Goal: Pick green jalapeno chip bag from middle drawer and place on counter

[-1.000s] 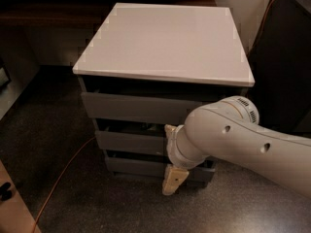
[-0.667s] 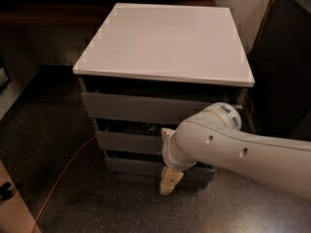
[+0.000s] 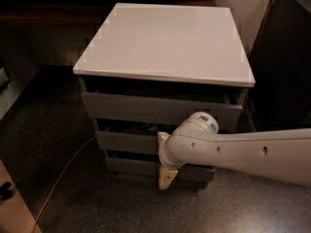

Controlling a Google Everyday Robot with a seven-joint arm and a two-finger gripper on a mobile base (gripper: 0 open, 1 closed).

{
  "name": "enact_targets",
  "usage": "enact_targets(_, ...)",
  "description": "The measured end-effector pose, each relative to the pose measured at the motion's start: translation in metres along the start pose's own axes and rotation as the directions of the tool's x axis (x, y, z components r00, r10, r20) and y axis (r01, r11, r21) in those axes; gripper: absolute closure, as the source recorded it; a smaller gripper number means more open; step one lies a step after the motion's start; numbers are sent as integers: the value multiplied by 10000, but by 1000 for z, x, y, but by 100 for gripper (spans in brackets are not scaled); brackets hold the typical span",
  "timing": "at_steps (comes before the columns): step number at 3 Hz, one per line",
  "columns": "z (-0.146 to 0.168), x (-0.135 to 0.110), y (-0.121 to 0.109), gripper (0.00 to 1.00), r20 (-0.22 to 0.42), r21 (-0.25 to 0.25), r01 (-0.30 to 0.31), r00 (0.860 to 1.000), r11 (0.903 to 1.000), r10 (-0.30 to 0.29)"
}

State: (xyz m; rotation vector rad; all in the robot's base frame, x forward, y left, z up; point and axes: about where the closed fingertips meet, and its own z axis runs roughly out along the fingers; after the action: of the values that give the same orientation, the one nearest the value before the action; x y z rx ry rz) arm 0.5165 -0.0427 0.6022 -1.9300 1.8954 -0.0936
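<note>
Green jalapeno chip bag — hidden — presumably lay in the middle drawer (image 3: 127,142), above and farther back than the low-hanging claw (image 3: 166,177) — open or closed, I could not tell.

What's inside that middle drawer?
Only a dark slit shows above the middle drawer front; its contents cannot be made out. The arm covers its right part. The pincer hangs before the lowest drawer.

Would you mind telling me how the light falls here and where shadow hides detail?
Camera view: the counter is the brightest surface; the middle drawer lies in deep shadow, its contents unreadable; the gripper, low before the bottom drawer, shows pale against the dark floor.
</note>
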Motion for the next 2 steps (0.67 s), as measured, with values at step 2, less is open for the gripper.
enact_targets(2, 102, 36, -39, 0, 939, -191, -240, 9952, 9995, 257)
